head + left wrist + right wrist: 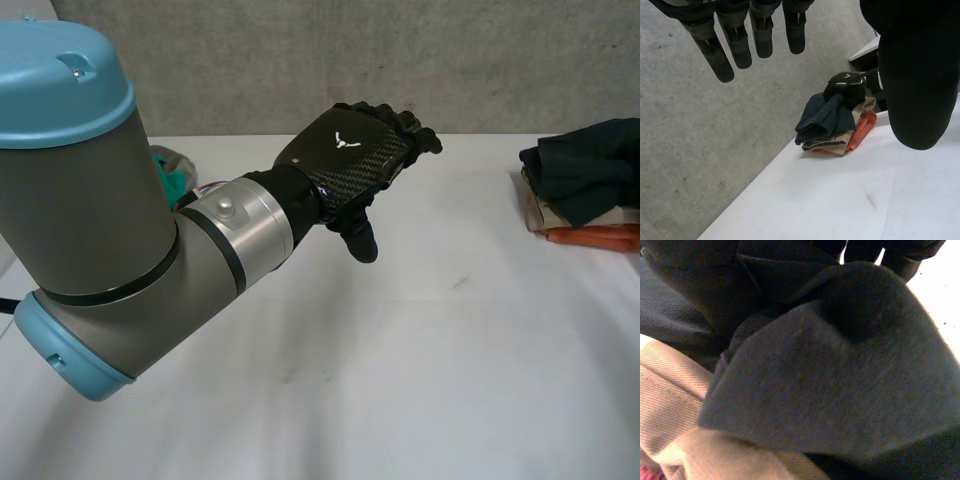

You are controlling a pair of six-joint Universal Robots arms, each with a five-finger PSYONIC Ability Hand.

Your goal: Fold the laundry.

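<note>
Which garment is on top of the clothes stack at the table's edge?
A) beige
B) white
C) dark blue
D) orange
C: the dark blue garment lies over the beige one, and the orange one is lowest.

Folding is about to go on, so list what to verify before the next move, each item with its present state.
1. Left robot hand free: ok. Its fingers are straight and hold nothing, and it is held above the white table.
2. Right robot hand at the laundry: ok. It sits on the dark navy garment.
3. Right robot hand's hold on that garment: cannot tell.
4. Laundry stacked neatly: not ok. The navy garment lies bunched on top of the beige folded cloth and the orange cloth.
</note>
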